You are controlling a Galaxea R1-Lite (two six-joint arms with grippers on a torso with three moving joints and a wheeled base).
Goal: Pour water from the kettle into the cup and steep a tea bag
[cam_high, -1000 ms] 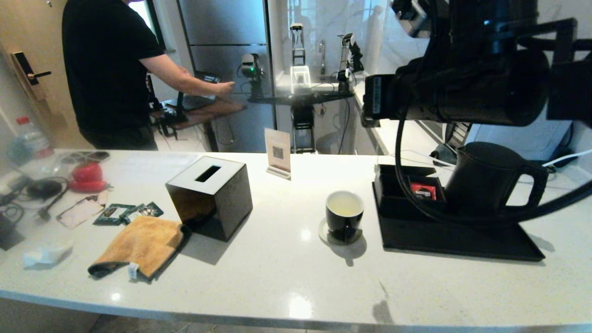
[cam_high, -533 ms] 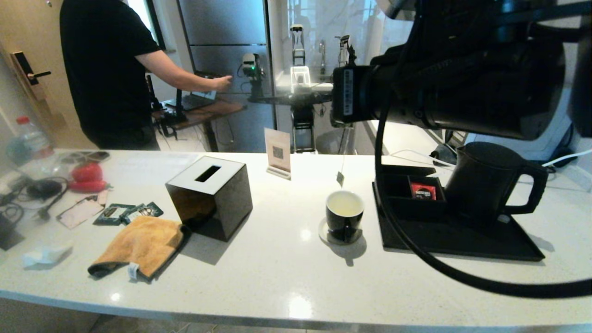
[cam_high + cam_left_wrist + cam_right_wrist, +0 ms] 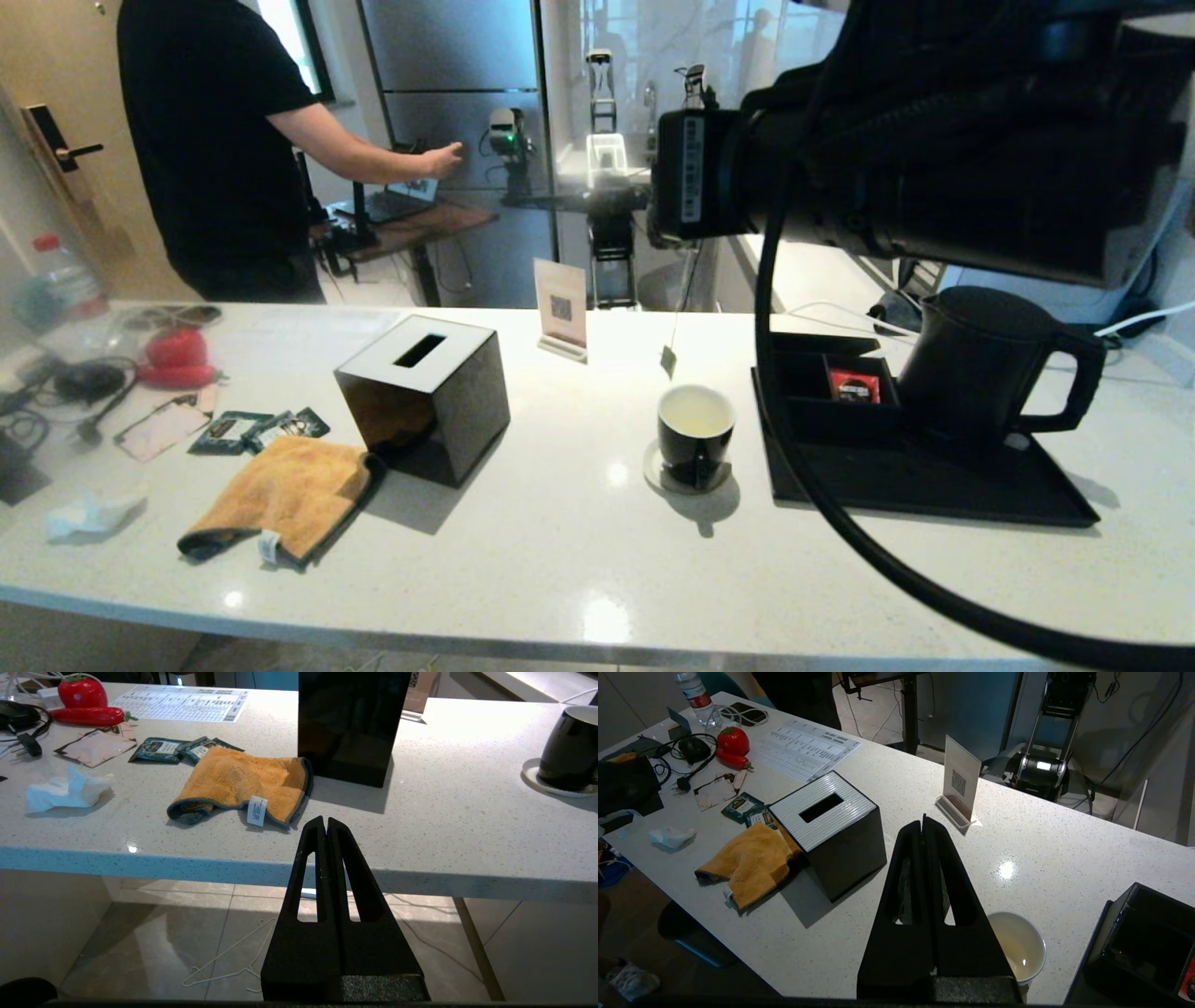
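The black cup (image 3: 695, 448) stands on a small saucer, with pale yellowish water (image 3: 695, 414) in its white inside. High above the counter my right gripper (image 3: 923, 821) is shut on the top of the tea bag's string. The tea bag (image 3: 668, 362) hangs from that string just above and left of the cup's rim. In the right wrist view the tea bag (image 3: 903, 891) shows through the finger slots, with the cup (image 3: 1017, 945) beside it. The black kettle (image 3: 980, 364) stands upright on the black tray (image 3: 934, 490). My left gripper (image 3: 325, 820) is shut and empty, parked before the counter's front edge.
A black cube tissue box (image 3: 425, 397), an orange cloth (image 3: 285, 495) and dark green packets (image 3: 261, 429) lie to the left. A card stand (image 3: 561, 308) is behind the cup. A red sachet (image 3: 854, 385) sits in the tray's compartment. A person (image 3: 215, 140) stands beyond the counter.
My right arm has swung left from over the tray. The tea bag came into view and now hangs left of the cup's rim. The left arm has not moved.
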